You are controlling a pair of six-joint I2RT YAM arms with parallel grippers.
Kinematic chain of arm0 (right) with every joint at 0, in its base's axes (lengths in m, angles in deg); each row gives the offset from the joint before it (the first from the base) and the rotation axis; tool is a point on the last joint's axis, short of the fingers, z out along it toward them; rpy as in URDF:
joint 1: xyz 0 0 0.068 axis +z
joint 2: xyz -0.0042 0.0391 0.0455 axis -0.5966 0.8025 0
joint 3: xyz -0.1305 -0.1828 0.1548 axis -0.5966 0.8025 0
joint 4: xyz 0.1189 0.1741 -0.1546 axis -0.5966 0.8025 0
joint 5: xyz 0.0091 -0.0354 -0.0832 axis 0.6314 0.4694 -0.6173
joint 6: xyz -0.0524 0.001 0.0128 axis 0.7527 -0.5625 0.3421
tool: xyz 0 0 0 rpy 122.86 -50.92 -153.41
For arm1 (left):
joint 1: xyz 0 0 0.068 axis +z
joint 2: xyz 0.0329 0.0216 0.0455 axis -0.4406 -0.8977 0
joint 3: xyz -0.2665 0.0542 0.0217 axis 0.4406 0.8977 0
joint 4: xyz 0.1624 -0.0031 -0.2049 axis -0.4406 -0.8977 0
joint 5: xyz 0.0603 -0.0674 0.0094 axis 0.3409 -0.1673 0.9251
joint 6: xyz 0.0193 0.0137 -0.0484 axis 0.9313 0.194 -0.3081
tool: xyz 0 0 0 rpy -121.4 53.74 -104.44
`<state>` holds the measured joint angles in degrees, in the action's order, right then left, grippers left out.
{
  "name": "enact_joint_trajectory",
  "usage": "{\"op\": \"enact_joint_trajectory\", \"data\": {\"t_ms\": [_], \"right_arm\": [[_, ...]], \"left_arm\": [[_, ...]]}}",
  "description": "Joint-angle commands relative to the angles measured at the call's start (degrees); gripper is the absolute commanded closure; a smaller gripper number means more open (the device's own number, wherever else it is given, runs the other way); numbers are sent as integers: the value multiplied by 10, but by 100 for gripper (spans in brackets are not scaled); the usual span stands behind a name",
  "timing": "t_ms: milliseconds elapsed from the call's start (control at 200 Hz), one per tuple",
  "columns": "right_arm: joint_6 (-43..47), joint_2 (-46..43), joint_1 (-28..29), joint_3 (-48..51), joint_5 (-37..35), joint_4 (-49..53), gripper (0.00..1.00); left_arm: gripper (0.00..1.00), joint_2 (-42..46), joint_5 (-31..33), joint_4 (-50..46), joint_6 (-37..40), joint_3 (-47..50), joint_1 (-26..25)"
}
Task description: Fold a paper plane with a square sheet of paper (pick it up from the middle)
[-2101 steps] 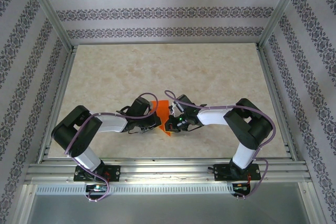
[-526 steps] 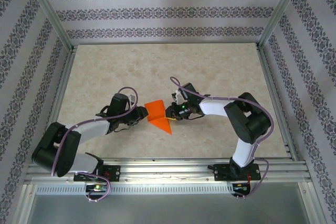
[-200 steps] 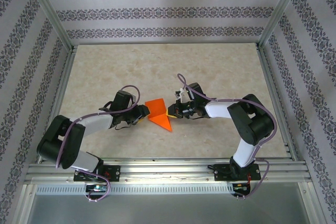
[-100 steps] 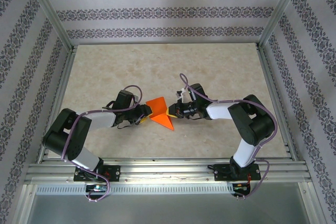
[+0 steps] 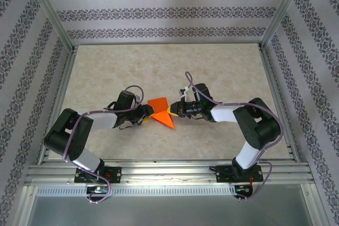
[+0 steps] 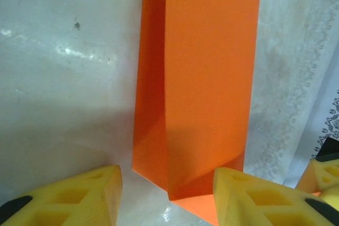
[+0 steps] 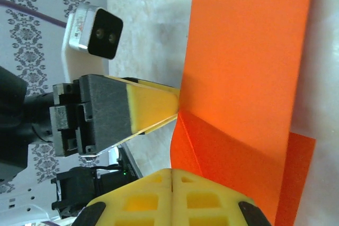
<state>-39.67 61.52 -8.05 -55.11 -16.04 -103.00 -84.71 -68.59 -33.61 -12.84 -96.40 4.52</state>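
The orange paper (image 5: pixel 161 113), already folded over, lies on the table (image 5: pixel 212 72) between the two arms. The left gripper (image 5: pixel 146 115) has its yellow fingers (image 6: pixel 74 194) partly apart, one on each side of the paper's end. The right gripper (image 5: pixel 170 111) is closed tight, its tip touching the paper's other edge; it is hard to tell if it pinches the paper

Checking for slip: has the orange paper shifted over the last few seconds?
Yes: the orange paper has shifted slightly away from the near rail, up the overhead view.
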Motion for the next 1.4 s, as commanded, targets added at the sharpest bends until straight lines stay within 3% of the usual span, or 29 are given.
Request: {"op": "enact_joint_trajectory", "data": {"t_ms": [0,834,1144,1399], "right_arm": [[-5,-11,-10,10,16,-19,100],[9,-9,-20,38,17,-15,100],[15,-11,-25,44,13,-7,100],[31,-15,-29,45,-2,18,98]], "left_arm": [[51,-13,-16,47,-14,-14,3],[61,-109,-43,220,-69,-35,7],[82,-126,-52,254,-80,-36,7],[91,-113,-45,247,-77,-35,7]]}}
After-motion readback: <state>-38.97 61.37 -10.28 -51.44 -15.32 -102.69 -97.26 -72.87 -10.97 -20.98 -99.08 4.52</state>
